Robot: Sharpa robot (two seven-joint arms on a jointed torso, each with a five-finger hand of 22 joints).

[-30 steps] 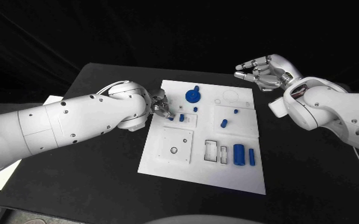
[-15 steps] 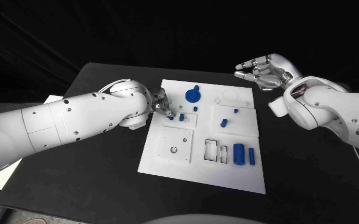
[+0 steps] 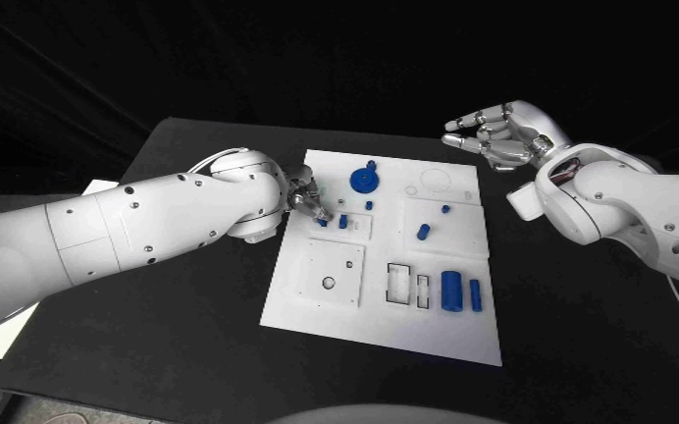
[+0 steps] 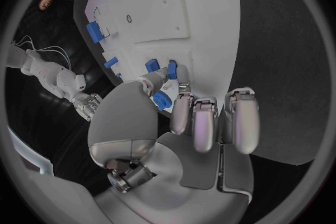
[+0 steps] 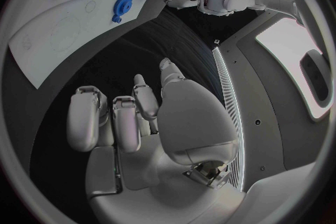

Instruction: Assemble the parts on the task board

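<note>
The left hand (image 3: 301, 198) is pinching a small blue peg (image 3: 324, 220) over the board (image 3: 382, 331) for seating; the right hand (image 3: 498, 137) is hovering empty, fingers apart.

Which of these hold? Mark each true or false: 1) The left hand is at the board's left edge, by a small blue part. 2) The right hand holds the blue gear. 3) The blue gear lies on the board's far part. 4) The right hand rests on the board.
1) True. The left hand has its fingertips at a small blue part near the left edge of the task board.
2) False. The right hand holds nothing, with its fingers apart; the blue gear lies on the board.
3) True. The gear sits toward the board's far edge.
4) False. The right hand is beyond the board's far right corner, apart from it.
</note>
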